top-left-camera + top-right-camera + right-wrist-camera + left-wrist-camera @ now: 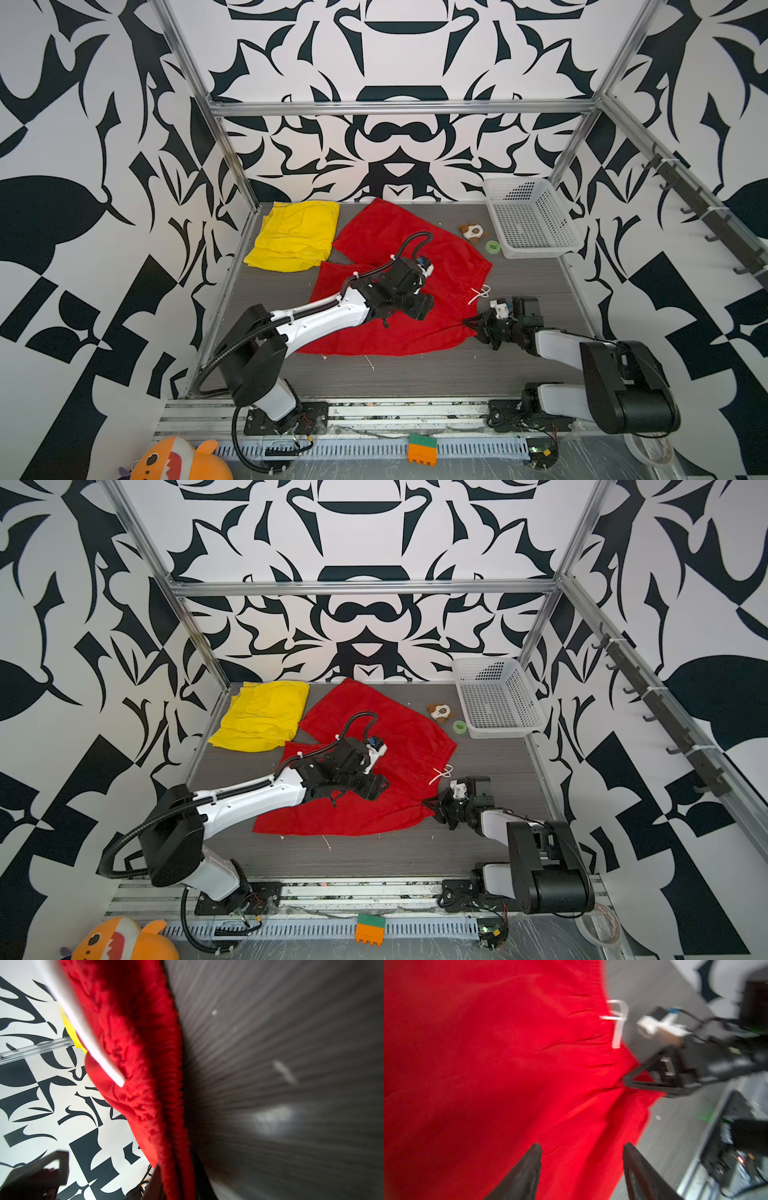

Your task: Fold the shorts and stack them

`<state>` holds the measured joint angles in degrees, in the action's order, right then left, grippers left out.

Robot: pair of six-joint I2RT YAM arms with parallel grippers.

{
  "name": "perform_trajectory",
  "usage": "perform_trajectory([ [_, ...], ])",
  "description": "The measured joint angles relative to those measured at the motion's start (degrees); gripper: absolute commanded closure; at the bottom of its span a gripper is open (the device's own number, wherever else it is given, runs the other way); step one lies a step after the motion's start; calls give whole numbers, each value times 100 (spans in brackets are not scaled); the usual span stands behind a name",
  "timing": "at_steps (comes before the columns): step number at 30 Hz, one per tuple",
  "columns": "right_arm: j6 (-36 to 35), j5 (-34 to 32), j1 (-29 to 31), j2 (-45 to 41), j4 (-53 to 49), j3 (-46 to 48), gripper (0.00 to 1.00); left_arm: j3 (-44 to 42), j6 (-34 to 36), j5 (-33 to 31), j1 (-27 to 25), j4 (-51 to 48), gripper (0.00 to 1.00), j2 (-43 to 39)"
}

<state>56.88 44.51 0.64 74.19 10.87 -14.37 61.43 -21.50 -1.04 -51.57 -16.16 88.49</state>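
Pinching the thin red fabric shorts (pixel 449 266) at their 4 o'clock edge with the right gripper (pixel 467 322), near the white drawstring (pixel 480 294), left gripper (pixel 581 1147) spread wide, empty, above the cloth.

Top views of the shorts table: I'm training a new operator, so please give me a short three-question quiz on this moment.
1. Fill in: the plush toy lies between the red shorts and the white ____.
2. The right gripper is: A open, holding nothing; B shut on the red shorts' edge; C holding the plush toy.
3. True or false: the yellow shorts lie on top of the red shorts.
Key: 1 basket; 2 B; 3 false, the yellow shorts lie beside them.
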Motion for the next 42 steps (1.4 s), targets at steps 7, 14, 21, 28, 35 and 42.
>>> perform_trajectory([
  [7,-221,-258,72,-435,-599,-107,84,-1038,-1698,-273,979,-1139,28,-988],
  [14,-461,-487,101,-772,-1196,-273,84,-1932,-3147,-330,2081,-2083,25,-2433],
  [21,-525,-584,140,-828,-1427,-282,84,-2374,-4236,-337,3263,-3093,30,-2940],
  [28,-573,-649,173,-883,-1502,-282,84,-2833,-4981,-140,3998,-3407,36,-3176],
  [35,-605,-691,184,-1003,-1598,-282,84,-3161,-5198,59,4544,-3204,39,-3296],
  [42,-610,-710,186,-1003,-1646,-282,84,-3311,-5222,354,4610,-2822,42,-2914],
])
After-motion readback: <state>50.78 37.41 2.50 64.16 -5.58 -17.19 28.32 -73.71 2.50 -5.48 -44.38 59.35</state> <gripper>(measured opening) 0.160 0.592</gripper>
